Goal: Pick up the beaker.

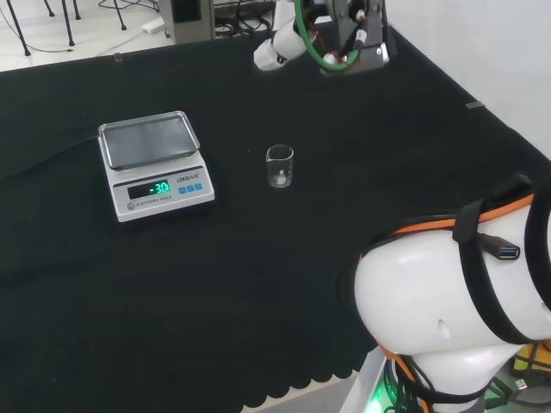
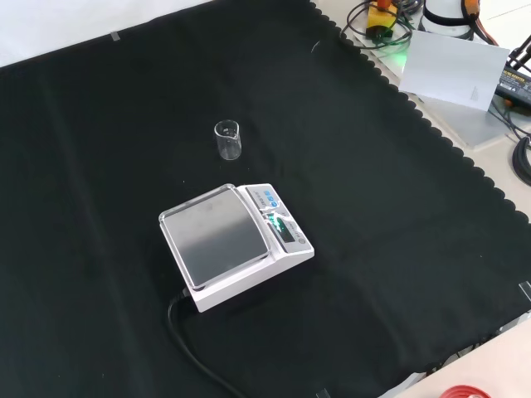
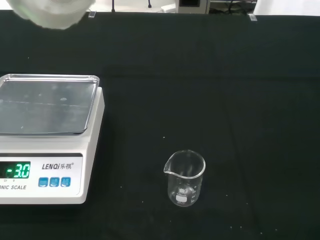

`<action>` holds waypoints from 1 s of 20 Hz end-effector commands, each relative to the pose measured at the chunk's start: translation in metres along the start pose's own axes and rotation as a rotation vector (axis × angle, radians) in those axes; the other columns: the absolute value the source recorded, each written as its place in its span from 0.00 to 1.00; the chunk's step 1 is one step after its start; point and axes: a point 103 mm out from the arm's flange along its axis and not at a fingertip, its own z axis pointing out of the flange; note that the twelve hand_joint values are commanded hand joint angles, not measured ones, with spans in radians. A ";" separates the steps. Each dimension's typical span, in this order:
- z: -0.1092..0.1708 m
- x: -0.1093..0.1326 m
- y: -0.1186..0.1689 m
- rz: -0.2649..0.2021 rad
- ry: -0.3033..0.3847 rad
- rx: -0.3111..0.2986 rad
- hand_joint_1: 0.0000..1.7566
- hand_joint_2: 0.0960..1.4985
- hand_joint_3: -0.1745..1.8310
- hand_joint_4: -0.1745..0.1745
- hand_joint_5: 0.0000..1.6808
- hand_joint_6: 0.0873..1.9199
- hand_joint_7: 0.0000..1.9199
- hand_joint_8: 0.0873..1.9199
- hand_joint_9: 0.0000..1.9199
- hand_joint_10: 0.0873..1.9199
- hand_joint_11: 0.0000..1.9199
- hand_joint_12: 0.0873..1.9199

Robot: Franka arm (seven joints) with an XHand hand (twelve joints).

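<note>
Glassware here is a single small clear beaker (image 1: 280, 166), standing upright on the black cloth (image 1: 258, 284) with its long axis vertical and its open mouth up. In the wrist view its pouring spout (image 3: 166, 170) points toward the scale (image 3: 47, 135), which sits well apart from it; the beaker looks empty. In the head view the beaker stands to the right of the scale, near the middle of the bench; in the front view it is just above the scale's steel pan (image 2: 214, 239). The hand (image 1: 275, 52) hangs high at the head view's top, far from the beaker; whether its fingers are apart or together cannot be told.
</note>
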 end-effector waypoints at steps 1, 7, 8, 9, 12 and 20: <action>0.026 0.001 0.005 -0.008 0.038 -0.009 0.43 0.48 0.32 0.34 0.23 0.10 0.15 0.33 0.21 0.40 0.00 0.75; 0.050 0.009 0.013 -0.011 -0.014 0.024 0.43 0.48 0.32 0.34 0.24 0.11 0.15 0.33 0.21 0.39 0.00 0.75; 0.054 0.011 0.015 -0.014 -0.019 0.032 0.43 0.48 0.32 0.34 0.23 0.11 0.15 0.33 0.21 0.39 0.00 0.75; 0.059 0.011 0.016 -0.014 -0.032 0.037 0.43 0.48 0.32 0.34 0.23 0.11 0.15 0.33 0.21 0.39 0.00 0.75; 0.069 0.016 0.023 -0.024 -0.030 0.046 0.43 0.48 0.32 0.34 0.23 0.11 0.15 0.33 0.20 0.39 0.00 0.75; 0.091 0.018 0.044 -0.043 0.027 0.028 0.43 0.47 0.32 0.33 0.22 0.11 0.15 0.33 0.20 0.39 0.00 0.74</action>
